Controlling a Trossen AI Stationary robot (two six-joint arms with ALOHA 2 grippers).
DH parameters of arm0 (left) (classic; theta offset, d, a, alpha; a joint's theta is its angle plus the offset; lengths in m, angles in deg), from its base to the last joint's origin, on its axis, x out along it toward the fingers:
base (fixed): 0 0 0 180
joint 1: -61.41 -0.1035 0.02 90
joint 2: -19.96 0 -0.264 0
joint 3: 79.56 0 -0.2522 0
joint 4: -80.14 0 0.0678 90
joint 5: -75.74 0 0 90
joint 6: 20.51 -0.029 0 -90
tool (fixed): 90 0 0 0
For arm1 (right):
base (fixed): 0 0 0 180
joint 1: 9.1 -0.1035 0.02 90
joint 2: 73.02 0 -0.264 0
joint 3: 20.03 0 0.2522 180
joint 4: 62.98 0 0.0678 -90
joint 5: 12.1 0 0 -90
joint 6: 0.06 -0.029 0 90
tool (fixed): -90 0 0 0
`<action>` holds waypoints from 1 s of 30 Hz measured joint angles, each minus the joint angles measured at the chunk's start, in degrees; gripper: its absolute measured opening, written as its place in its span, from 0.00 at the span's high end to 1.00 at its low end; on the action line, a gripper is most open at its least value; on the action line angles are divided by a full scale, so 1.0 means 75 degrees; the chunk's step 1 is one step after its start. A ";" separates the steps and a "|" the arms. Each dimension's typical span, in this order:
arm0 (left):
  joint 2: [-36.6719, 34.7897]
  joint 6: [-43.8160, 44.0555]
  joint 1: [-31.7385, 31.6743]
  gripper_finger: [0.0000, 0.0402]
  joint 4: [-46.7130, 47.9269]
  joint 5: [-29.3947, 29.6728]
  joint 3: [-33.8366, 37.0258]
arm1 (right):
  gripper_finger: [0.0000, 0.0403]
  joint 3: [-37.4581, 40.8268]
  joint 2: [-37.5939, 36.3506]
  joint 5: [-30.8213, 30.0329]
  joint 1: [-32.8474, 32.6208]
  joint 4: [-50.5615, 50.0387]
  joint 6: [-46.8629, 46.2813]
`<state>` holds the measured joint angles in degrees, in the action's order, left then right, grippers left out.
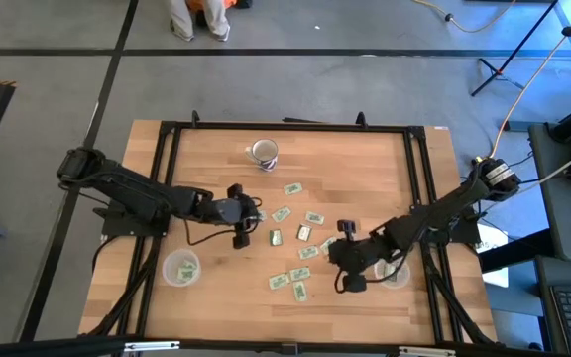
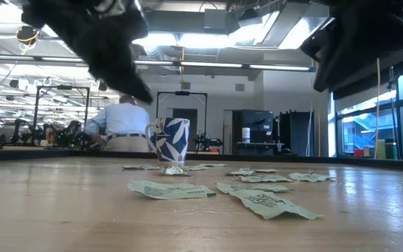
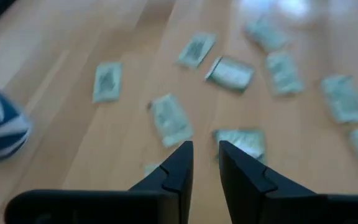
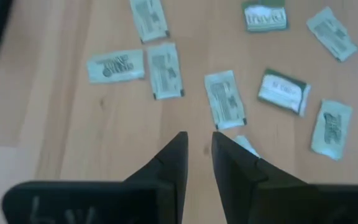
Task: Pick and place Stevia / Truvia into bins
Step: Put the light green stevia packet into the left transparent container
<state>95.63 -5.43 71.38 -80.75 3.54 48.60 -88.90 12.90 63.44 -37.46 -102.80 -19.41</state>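
Several green-and-white Stevia / Truvia packets [image 1: 295,238] lie flat and scattered across the middle of the wooden table; the low view shows them flat too [image 2: 170,189]. One clear cup [image 1: 180,268] stands near the front left. A second cup [image 1: 397,274] stands at the front right, partly under my right arm. My left gripper [image 1: 248,226] hovers at the left edge of the scatter, open by a narrow gap [image 3: 205,152], just short of a packet [image 3: 241,140]. My right gripper [image 1: 337,250] hovers at the right edge, also open by a narrow gap [image 4: 197,143], with a packet [image 4: 224,98] ahead of it.
A white mug with a blue leaf pattern [image 1: 263,152] stands upright toward the far edge, behind the packets. A black frame [image 1: 167,178] runs along the table's sides. Beyond the table, a person [image 2: 124,126] is in the room.
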 joint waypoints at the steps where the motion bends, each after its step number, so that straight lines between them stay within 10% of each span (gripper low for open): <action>1: 0.0095 -0.0045 -0.0062 0.82 0.0164 -0.0014 0.0000 | 0.81 0.0127 -0.0103 0.0118 0.0084 0.0196 0.0072; 13: 0.1201 -0.0115 -0.0315 0.81 0.0549 -0.0329 0.0006 | 0.81 0.2274 -0.1754 0.0746 0.0751 0.3464 0.0643; 30: 0.2362 -0.0106 -0.0857 0.86 0.0192 -0.0906 -0.0044 | 0.81 0.2771 -0.1942 0.0740 0.0752 0.3948 0.0671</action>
<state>113.34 -6.23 64.96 -79.31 -3.25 48.27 -68.12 -1.67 69.00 -31.82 -73.18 -14.38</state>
